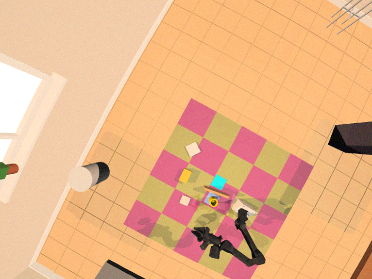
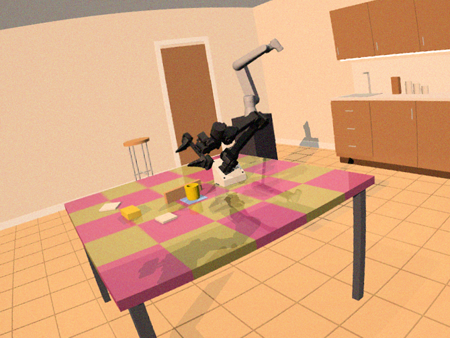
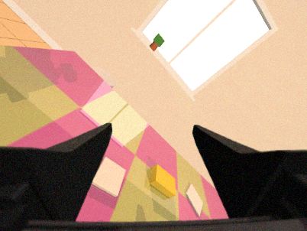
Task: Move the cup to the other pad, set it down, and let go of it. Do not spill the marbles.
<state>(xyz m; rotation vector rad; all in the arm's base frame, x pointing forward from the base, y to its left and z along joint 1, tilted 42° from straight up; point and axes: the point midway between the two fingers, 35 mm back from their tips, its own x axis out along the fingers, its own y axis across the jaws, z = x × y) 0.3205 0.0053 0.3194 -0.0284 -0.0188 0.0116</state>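
The yellow cup stands upright on the blue pad. No marbles can be made out inside it. The other pad, bright cyan, lies beyond a low brown-orange wall that stands between the two pads. This pad is hidden in the exterior view. My gripper is open and empty, raised above the table and off to the side of the cup. Neither the cup nor a pad shows in the wrist view.
A yellow-orange block lies between two flat cream tiles, one nearer the cup and one farther off. The white arm base stands on the cup's other side.
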